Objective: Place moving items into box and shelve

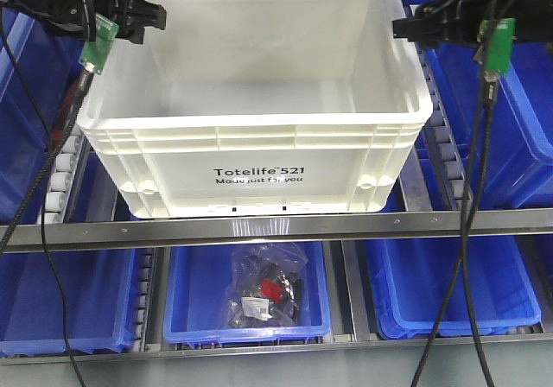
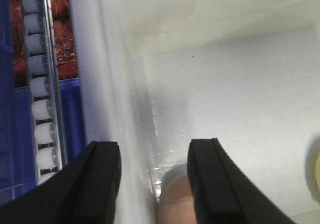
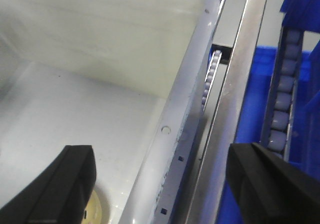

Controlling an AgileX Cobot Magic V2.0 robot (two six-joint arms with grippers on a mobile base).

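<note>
Steel roller shelving fills the front view, with blue plastic bins in the lower row and at both edges; I count three below, the middle one holding a clear bag of dark parts. Centre frame sits one large white rectangular plastic crate printed "Totelife 521", resting on the roller lane, apparently shelved already. One arm flanks each side wall: the left gripper at upper left has its fingers spread wide across the crate's wall, and the right gripper at upper right likewise straddles the opposite rim, wide apart, probably to grip or push. Inside, one smooth brownish-pink item and one smooth yellow item lie on the floor
</note>
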